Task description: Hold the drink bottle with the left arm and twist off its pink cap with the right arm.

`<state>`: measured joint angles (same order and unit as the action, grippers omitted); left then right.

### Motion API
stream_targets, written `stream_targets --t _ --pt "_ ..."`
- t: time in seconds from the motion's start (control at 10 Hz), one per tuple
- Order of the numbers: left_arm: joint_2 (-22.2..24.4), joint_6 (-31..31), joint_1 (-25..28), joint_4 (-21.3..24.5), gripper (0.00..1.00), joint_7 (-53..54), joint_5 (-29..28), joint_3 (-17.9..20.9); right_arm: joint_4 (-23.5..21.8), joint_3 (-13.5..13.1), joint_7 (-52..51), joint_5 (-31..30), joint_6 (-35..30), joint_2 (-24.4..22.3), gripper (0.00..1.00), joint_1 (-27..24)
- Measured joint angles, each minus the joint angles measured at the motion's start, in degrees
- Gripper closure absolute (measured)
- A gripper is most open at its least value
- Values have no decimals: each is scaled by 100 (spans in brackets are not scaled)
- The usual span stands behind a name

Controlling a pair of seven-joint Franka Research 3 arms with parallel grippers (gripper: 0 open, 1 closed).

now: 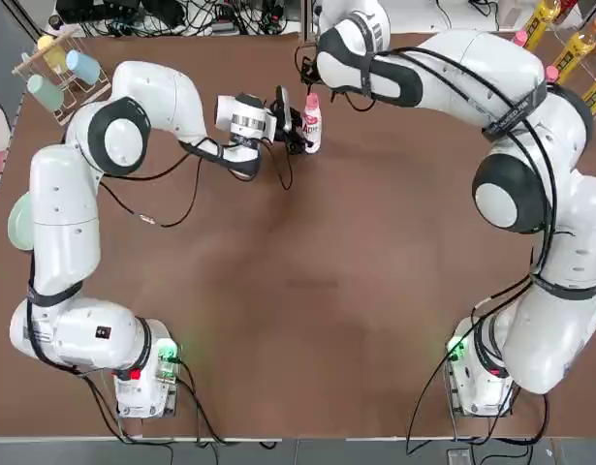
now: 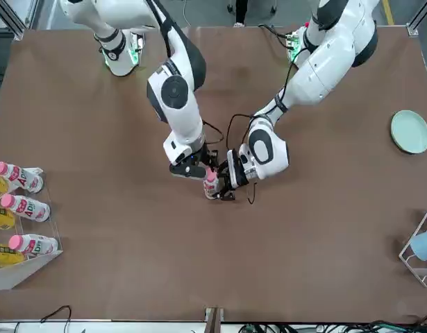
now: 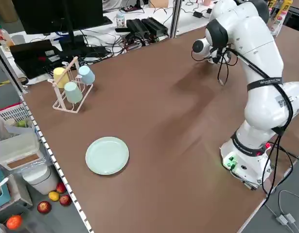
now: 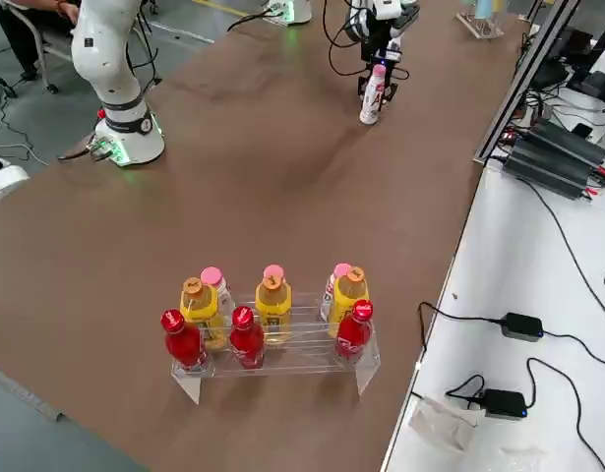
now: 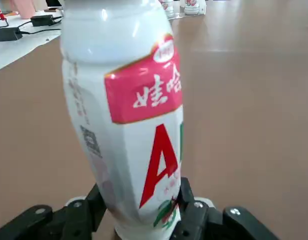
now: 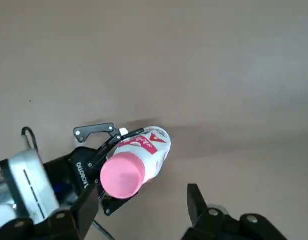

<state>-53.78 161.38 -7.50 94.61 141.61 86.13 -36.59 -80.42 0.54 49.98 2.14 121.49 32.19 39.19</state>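
Top view: bottle (image 1: pixel 312 131) is up top, just right of centre, w/ its pink cap (image 1: pixel 312 100) still on, nr the table's far edge. L gripper (image 1: pixel 296 131) has it clenched around the body; in the L wrist view the white bottle w/ red-pink label fills the upper middle, black fingers (image 5: pixel 186 202) on either side low down. R gripper (image 6: pixel 143 202) is open, nothing in its grasp; R wrist view has the cap left of centre, a bit above the fingertips' level, cap apart from the R fingers. In the front view both grippers meet around the bottle, mid-frame.

Elsewhere: clear rack (image 4: pixel 282 339) w/ red, yellow & pink-capped bottles, lower centre of the right side view (left edge in front view). Cup rack (image 3: pixel 71 90) w/ yellow, green & blue cups, upper left of the left side view; pale green plate (image 3: pixel 107 155) left of centre there, flat on the brown table (image 3: pixel 188 160).
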Motion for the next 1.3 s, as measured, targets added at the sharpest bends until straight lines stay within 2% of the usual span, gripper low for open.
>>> stream_targets --t 0.8,1.0,1.1,1.3 --pt "-4 28 -20 -18 40 0 2 2 493 -38 131 -10 -35 434 24 17" --pt "-10 63 -23 -42 40 0 2 4 493 -35 231 -10 -52 444 30 60" --pt "-14 64 -23 -47 40 0 2 4 493 -35 253 -10 -57 449 36 78" --pt "-19 63 -23 -52 40 0 2 4 493 -35 268 -10 -64 459 37 137"
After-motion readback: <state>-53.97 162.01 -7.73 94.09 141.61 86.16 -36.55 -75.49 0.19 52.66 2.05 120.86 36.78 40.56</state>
